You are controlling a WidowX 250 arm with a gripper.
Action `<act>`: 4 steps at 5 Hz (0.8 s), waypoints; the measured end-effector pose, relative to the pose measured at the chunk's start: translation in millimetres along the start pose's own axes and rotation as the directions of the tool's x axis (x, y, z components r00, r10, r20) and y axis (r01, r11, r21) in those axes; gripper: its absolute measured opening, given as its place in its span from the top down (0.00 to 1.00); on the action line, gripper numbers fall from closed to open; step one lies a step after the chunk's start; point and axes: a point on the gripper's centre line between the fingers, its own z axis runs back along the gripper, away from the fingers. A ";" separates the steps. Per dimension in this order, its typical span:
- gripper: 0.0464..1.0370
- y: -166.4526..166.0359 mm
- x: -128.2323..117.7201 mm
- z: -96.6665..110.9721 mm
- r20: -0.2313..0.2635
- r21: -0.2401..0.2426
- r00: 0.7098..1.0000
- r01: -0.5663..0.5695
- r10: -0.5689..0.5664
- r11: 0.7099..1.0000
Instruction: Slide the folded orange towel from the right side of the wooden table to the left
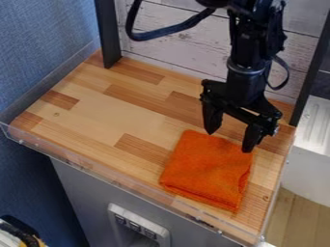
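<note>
The black gripper (229, 142) hangs over the right part of the wooden surface, its two fingers spread apart with nothing between them. Just below and in front of it lies a folded orange cloth (207, 171), flat on the wood near the front right. The fingertips are at the cloth's back edge; whether they touch it I cannot tell.
The wooden tabletop (97, 113) has a low clear rim (84, 164) along its front and sides. Dark upright posts (107, 34) stand at the back left and back right, with a whitish plank wall (174, 50) between them.
</note>
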 end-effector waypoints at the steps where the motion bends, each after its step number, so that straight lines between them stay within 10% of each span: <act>1: 0.08 -0.5 7.1 7.8 0.014 -0.002 1.000 0.027 -0.027 1.000; 4: 0.88 -12.2 16.9 -5.4 -0.017 -0.009 0.998 0.052 -0.052 0.999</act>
